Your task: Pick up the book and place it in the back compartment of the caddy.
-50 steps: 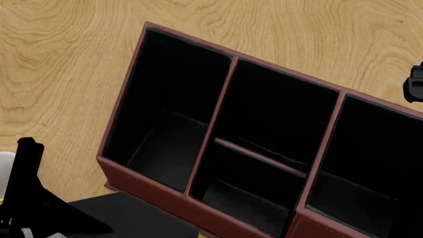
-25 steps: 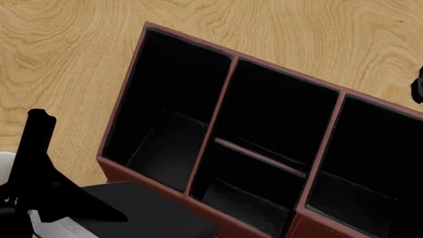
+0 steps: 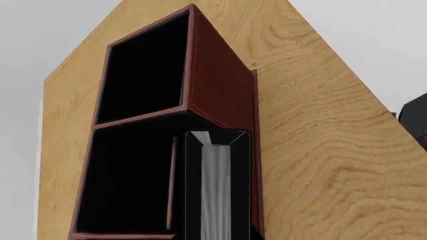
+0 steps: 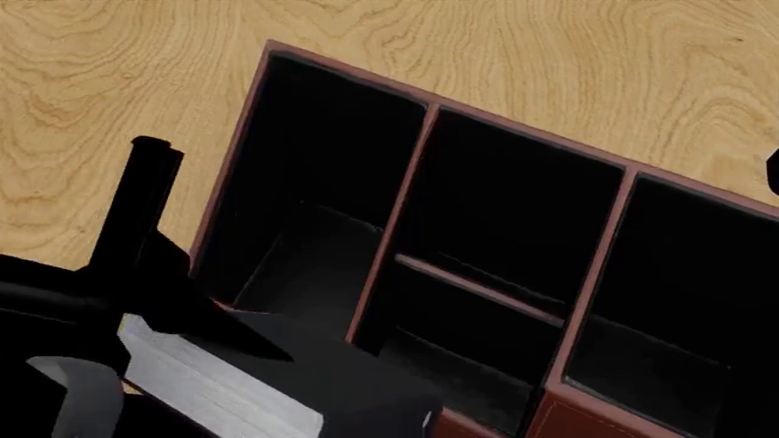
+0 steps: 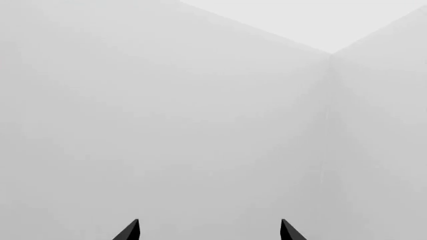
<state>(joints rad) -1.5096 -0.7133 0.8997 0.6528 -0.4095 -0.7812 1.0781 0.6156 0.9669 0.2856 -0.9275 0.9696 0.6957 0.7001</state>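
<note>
Book carried toward the caddy, not yet placed.

Nearest in the head view, the left gripper (image 4: 116, 301) held the book (image 4: 262, 383), jaws closed on its covers, over the caddy's (image 4: 244, 109) near-left corner. Beyond lay the back compartment (image 4: 517, 205), past the low divider (image 4: 481, 287). Next, I judged, the book needed lifting farther and righting above that cell. The right gripper (image 5: 208, 232) stood wide open and empty, facing blank wall.
</note>
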